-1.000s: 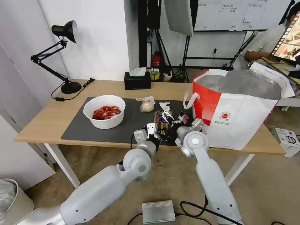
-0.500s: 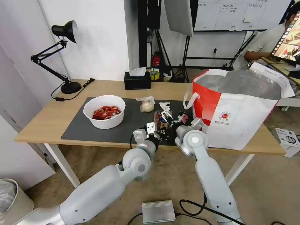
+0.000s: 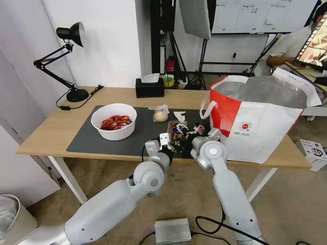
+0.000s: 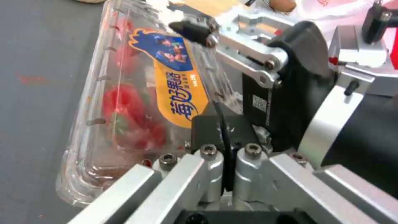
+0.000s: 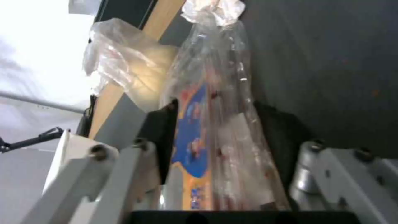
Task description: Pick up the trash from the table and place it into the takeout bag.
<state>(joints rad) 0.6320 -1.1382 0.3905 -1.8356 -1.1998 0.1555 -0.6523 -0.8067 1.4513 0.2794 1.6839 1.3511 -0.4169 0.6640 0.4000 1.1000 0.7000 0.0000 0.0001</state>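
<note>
While both arms reach in over the near edge of the counter (image 3: 51,134), the action is all on the clear plastic tray (image 3: 175,131), sitting toward the right end of the dark grey mat (image 3: 88,143), just left of the takeout bag (image 3: 262,132). Right hand (image 3: 189,131) is closing on it: from the right wrist view its two dark fingers (image 5: 159,137) are still partly open on either side of the tray (image 5: 215,130), blue and orange label between them, one long edge tilted up off the mat. Left hand (image 3: 170,141) is right there too, pressed in at the near side of the tray; in the left wrist view its finger (image 4: 215,127) sits against the tray's wall (image 4: 124,102) beside the orange label, but I cannot tell whether it is actually closed on it. Red bits show through the plastic.

Elsewhere, the white bowl (image 3: 114,120) of red shells waits on the left part of the mat, well apart from the hands. Behind the tray lie the knotted clear bag (image 3: 160,114) and, near it, the crumpled tissue (image 3: 179,115). Takeout bag stands open on the counter's right end, foil lining showing.
</note>
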